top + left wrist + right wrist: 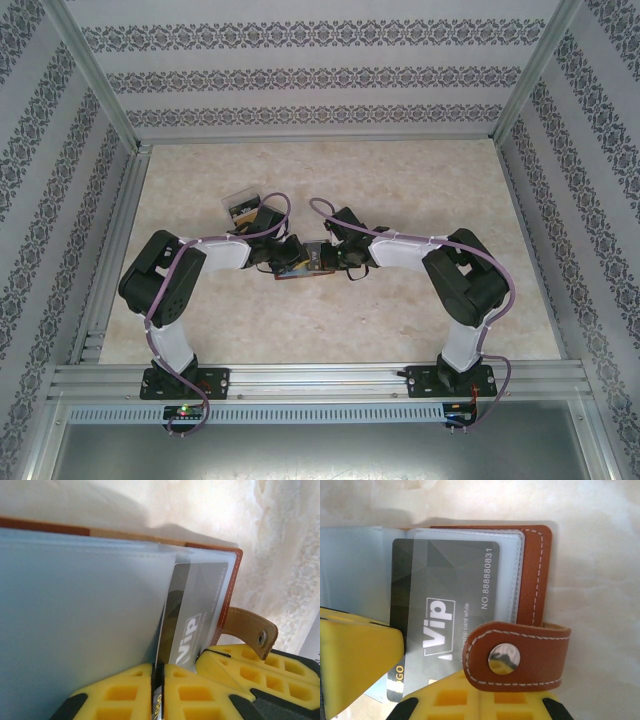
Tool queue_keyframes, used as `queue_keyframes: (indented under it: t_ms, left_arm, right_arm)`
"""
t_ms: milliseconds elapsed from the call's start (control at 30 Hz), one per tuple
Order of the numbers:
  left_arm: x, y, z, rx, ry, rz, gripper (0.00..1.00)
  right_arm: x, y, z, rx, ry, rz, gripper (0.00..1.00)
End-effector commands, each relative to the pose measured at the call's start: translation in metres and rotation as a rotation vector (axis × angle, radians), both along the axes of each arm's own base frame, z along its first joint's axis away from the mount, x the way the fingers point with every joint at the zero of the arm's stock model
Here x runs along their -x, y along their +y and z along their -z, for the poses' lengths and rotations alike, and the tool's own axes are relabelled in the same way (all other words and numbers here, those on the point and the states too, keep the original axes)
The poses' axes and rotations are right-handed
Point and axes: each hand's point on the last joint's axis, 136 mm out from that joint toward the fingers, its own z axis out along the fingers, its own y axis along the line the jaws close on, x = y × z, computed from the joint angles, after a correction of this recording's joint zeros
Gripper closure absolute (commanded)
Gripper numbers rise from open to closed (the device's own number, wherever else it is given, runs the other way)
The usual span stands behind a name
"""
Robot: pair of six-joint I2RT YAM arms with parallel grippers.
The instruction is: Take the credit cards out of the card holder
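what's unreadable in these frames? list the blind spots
Top view: card holder mostly under left claw and right claw; clear box contents too small.
Left wrist: VIP card lower edge buried between claw fingers; small print blurred.
Right wrist: card corner behind yellow finger and snap strap; frosted sleeves hide any further cards.

card holder (538,565): stitched leather | card (445,580): smooth plastic | sleeves (355,565): frosted plastic

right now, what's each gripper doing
left gripper: closed on the card
right gripper: closed, by the strap of the holder; grip unclear
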Motion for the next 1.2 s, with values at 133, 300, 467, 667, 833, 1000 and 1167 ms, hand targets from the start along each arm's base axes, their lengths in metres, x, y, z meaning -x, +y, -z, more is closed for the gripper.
queue_keyframes:
  t_ms: [133,300,467,667,833,1000,1167]
  left_arm:
    - [-0.003,-0.006,-0.01,-0.002,-0.044,0.032,0.95]
    - [-0.001,0.005,-0.014,-0.034,-0.067,0.038,0.96]
    - [0.002,0.023,-0.016,-0.049,-0.082,0.028,0.96]
    - [0.009,0.041,-0.014,-0.08,-0.08,0.027,0.96]
    - [0.012,0.061,-0.014,-0.106,-0.08,0.012,0.96]
    - [0.015,0.077,-0.022,-0.106,-0.097,0.0,0.95]
    - [0.019,0.086,-0.035,-0.126,-0.127,0.003,0.93]
  right_arm:
    - [0.01,0.004,0.013,0.01,0.052,-0.013,0.98]
    - [0.009,-0.001,0.014,0.007,0.054,0.005,0.96]
    - [0.009,-0.003,0.013,0.005,0.056,0.01,0.96]
    - [0.009,-0.004,0.012,0.004,0.054,0.012,0.96]
    - [0.008,-0.005,0.008,0.001,0.049,0.016,0.96]
    - [0.008,-0.004,0.005,-0.002,0.039,0.015,0.95]
    - [0.005,-0.004,-0.001,-0.007,0.022,0.018,0.93]
